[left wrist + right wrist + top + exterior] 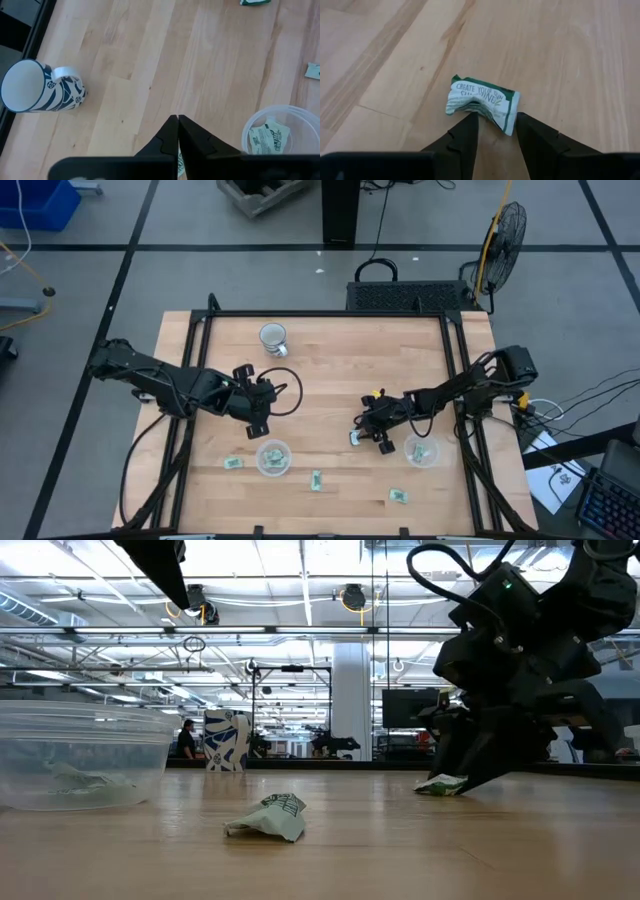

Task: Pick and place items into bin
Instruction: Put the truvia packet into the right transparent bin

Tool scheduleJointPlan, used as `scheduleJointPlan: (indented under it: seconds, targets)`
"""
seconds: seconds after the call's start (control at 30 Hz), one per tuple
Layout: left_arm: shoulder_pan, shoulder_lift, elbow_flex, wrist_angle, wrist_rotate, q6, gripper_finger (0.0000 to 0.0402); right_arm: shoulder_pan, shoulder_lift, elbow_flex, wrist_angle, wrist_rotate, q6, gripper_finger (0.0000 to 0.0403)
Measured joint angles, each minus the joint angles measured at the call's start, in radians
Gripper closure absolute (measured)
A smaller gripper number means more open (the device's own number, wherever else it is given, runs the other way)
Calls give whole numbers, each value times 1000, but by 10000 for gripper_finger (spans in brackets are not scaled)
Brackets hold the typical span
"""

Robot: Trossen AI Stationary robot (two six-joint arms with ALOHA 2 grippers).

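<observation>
Straddling packet, seemingly: right pincer

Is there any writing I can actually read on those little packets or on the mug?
"CREATE YOUR SUN": green packet lying between the right gripper's open fingers; a second line beneath it is creased but seems to read "SUNSHINE".
Packet inside the clear cup: green print, too small to read.
Crumpled packet in the low view: printed, but illegible.
Mug: blue pattern only, no words.

Grey tiled floor, a standing fan, bright ceiling lights.
</observation>
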Motion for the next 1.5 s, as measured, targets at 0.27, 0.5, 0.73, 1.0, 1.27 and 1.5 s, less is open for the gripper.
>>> scheduleJointPlan:
  seconds: [0.27, 0.5, 0.73, 1.0, 1.27, 1.5]
  targets:
    - [0, 0, 0, 0, 0, 3, 367, 0, -2, -1, 15, 0, -23, 275]
    - [0, 0, 0, 0, 0, 1, 367, 0, -2, -1, 14, -1, -19, 292]
    - [0, 0, 0, 0, 0, 1, 366, 1, -2, -1, 15, -1, -19, 356]
    - [0, 0, 0, 0, -1, 1, 366, 2, -130, -4, -45, 6, 6, 396]
    - [0, 0, 0, 2, -1, 1, 366, 57, -538, -2, -390, 4, 66, 397]
    - [0, 0, 0, 4, -8, 5, 366, 201, -820, -2, -840, 7, 325, 402]
